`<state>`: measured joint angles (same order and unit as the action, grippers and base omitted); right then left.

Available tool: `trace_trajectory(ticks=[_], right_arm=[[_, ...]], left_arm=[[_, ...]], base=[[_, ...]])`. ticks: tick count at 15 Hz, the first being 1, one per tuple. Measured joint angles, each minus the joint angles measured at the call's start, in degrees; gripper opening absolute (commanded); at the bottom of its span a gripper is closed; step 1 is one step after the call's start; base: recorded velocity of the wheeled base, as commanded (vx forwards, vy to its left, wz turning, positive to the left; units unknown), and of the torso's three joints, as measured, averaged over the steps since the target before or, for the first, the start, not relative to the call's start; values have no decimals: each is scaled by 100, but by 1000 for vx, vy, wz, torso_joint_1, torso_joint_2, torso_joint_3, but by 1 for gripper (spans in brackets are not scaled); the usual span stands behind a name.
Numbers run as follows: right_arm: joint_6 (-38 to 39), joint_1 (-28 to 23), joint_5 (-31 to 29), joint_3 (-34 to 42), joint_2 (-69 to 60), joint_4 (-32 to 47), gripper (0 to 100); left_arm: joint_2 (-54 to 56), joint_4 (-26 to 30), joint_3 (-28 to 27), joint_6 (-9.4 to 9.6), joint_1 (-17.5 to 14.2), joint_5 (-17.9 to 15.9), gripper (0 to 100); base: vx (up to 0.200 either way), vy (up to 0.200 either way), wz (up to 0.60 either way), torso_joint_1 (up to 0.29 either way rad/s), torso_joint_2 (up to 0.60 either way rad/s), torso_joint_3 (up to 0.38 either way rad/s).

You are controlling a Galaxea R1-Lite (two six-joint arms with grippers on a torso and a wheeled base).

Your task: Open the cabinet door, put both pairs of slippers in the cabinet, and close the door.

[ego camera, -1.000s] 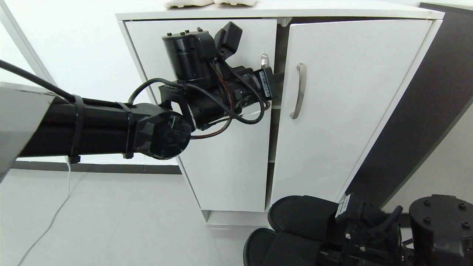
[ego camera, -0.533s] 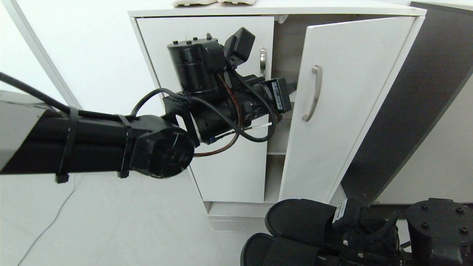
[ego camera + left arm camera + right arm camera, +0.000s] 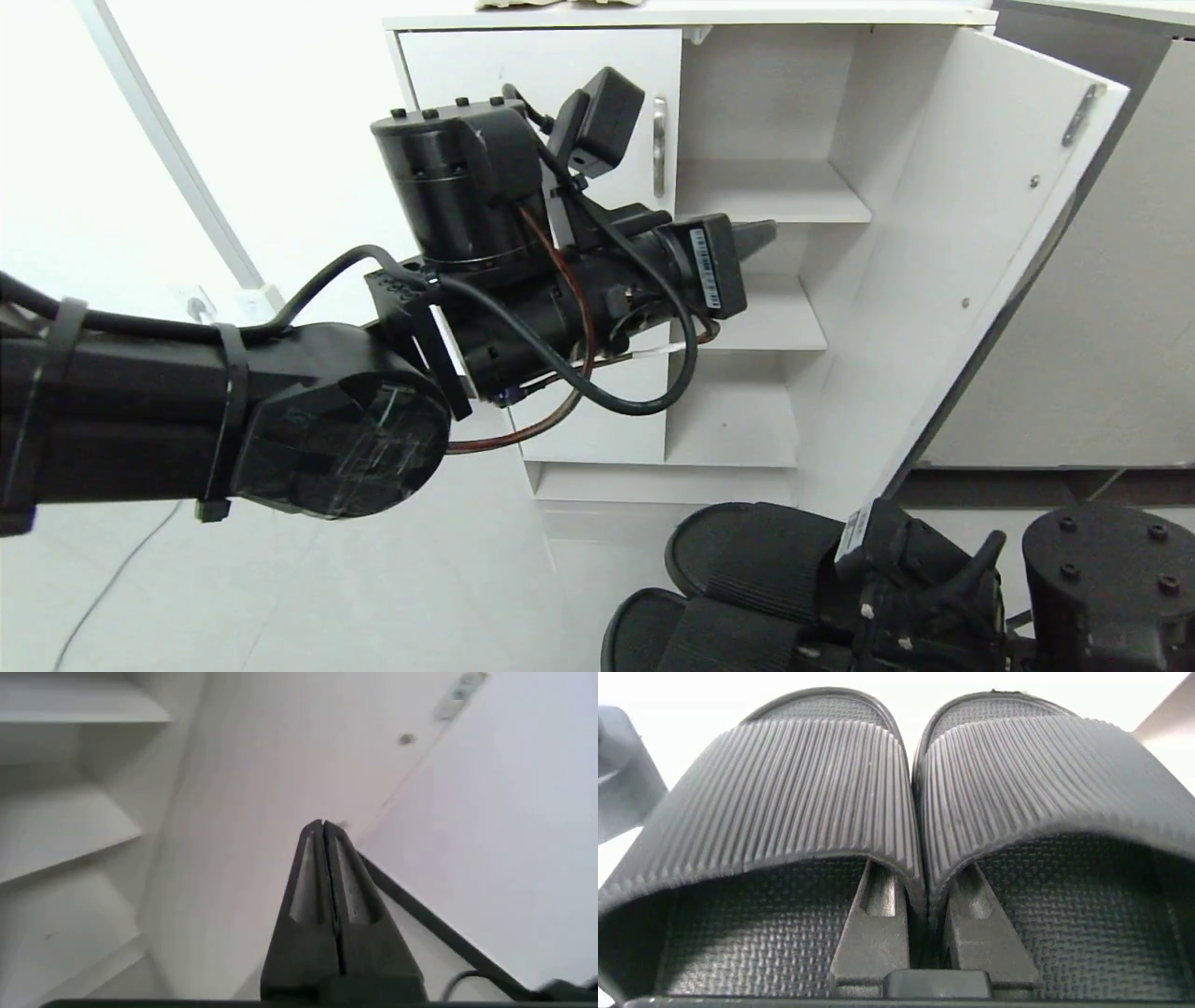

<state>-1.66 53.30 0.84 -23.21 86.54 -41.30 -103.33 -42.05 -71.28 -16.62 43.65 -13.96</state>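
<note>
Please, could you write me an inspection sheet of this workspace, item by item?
Surface: pale floor before the white cabinet.
Job's things: right door wide open, left door shut; black slippers low at the right; light-coloured thing on the cabinet top, cut by the picture's edge.
Clutter: nothing seen.
Grippers: left gripper shut, holding nothing, before the shelves; right gripper shut on the black slippers.
Cables: thin cable on the floor, at the left.
Surroundings: white wall; grey panel beside the cabinet.
</note>
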Motion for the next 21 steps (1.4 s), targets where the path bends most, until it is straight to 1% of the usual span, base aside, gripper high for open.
trace_trajectory(ticks=[1, 2, 3, 4, 5, 7, 9, 11, 12, 14, 15, 17, 19, 20, 21], right_arm=[[134, -99, -195, -151, 56, -20, 0], [373, -179, -599, -324, 141, 6, 0], [612, -243, -998, -556, 257, -16, 0], [768, -319, -1364, -781, 393, -7, 0], [847, -427, -1726, -1014, 544, 0, 0], [1011, -625, -2498, -1465, 880, -2, 0], [1186, -813, -2909, -1826, 1153, 0, 0], [1203, -934, -3089, -2016, 1326, 2, 0], [1203, -947, -3098, -2039, 1365, 6, 0], [1203, -969, -3111, -2070, 1425, 2, 0], [1203, -969, -3111, -2070, 1442, 2, 0], [1203, -973, -3116, -2059, 1462, 4, 0], [1203, -969, -3113, -2053, 1470, -9, 0], [1203, -980, -3118, -2048, 1477, 0, 0], [1202, -969, -3116, -2048, 1481, -7, 0]], left_arm=[[99, 33, 163, 124, -149, 176, 0], [269, 77, 394, 335, -339, 505, 0], [512, 107, 708, 586, -568, 986, 0], [798, 156, 1084, 759, -816, 1431, 0], [1137, 206, 1480, 872, -1089, 1751, 0], [2025, 349, 2291, 1019, -1580, 2153, 0], [3089, 769, 3029, 1215, -1937, 2512, 0], [4407, 1542, 3683, 1448, -2277, 3113, 0], [4997, 1930, 3930, 1523, -2500, 3315, 0], [6326, 2738, 4526, 1648, -3198, 3627, 0], [6857, 3004, 4838, 1684, -3487, 3700, 0], [7946, 3415, 5770, 1748, -4039, 3807, 0], [8710, 3589, 6470, 1781, -4311, 3850, 0], [9099, 3745, 6723, 1783, -4370, 3847, 0], [9423, 3916, 6854, 1785, -4396, 3801, 0]], base=[[0, 0, 0, 0, 0, 0], [0, 0, 0, 0, 0, 0], [0, 0, 0, 0, 0, 0], [0, 0, 0, 0, 0, 0], [0, 0, 0, 0, 0, 0], [0, 0, 0, 0, 0, 0], [0, 0, 0, 0, 0, 0], [0, 0, 0, 0, 0, 0], [0, 0, 0, 0, 0, 0], [0, 0, 0, 0, 0, 0], [0, 0, 0, 0, 0, 0], [0, 0, 0, 0, 0, 0], [0, 0, 0, 0, 0, 0], [0, 0, 0, 0, 0, 0], [0, 0, 0, 0, 0, 0]])
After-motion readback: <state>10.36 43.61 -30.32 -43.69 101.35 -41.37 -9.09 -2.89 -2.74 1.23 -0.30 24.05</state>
